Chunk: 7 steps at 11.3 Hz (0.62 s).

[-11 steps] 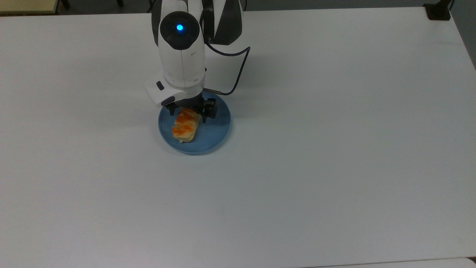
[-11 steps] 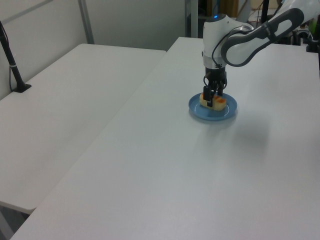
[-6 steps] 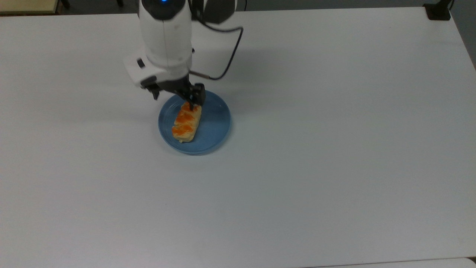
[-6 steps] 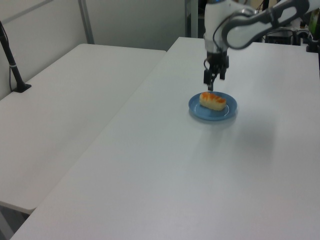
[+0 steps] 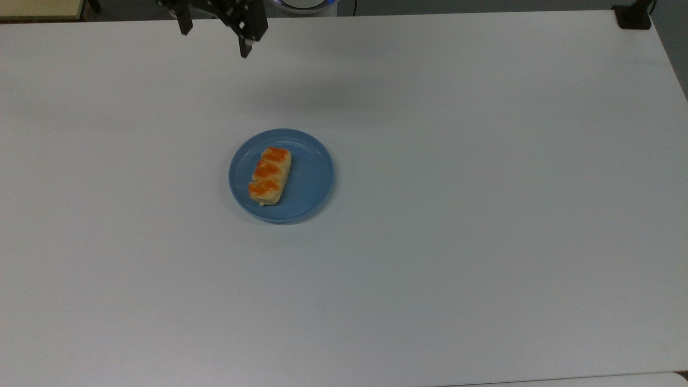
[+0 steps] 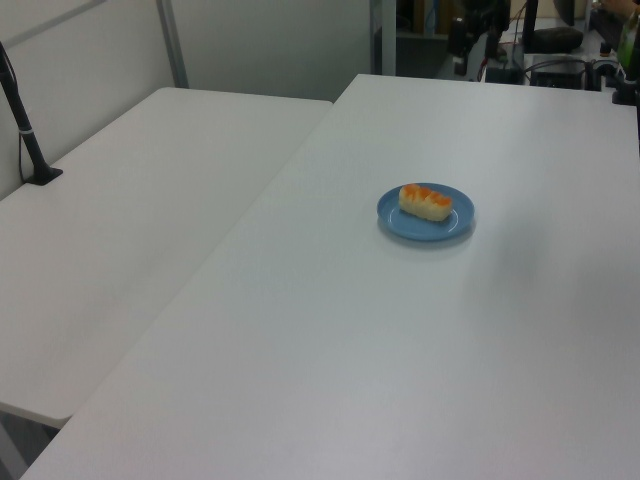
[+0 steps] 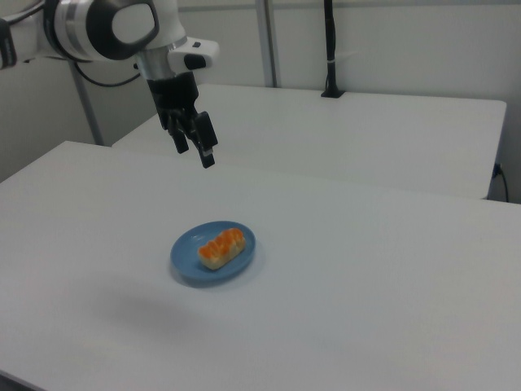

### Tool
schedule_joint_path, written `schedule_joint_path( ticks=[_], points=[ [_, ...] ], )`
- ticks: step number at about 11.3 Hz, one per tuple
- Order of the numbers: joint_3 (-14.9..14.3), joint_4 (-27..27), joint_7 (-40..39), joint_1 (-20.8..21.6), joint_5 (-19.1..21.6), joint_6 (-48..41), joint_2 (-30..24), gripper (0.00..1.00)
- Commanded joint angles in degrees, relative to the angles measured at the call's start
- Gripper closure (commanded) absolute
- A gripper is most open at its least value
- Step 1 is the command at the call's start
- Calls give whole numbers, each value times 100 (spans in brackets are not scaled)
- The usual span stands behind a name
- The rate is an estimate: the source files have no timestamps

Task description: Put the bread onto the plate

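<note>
Though unlabelled, bread [image 5: 270, 176] on plate [image 5: 312, 183], gripper [image 7: 194, 149] apart.

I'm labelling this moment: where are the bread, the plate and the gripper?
bread [image 5: 269, 176], top view, middle of its striped top.
plate [image 5: 312, 180], top view, bare blue floor beside the bread.
gripper [image 7: 193, 148], right view, midway between its open fingertips.

Counter [image 5: 484, 215]: white, flat, plain top, rectangular. Second white counter [image 6: 130, 230]: set alongside the first at the left view's left, a narrow seam between them. Black post [image 6: 22, 120]: upright on a small black foot near that second counter's far edge, a cable running along it. Black clamp [image 5: 633, 16]: at the top view's upper right corner.
</note>
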Motion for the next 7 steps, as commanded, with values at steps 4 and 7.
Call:
schedule_joint_path(
  ticks=[4, 7],
  points=[
    [-1238, -109, -2073, 924, 214, -53, -378, 0],
    [-1246, -109, -2093, 959, 179, -70, -386, 0]
  ],
)
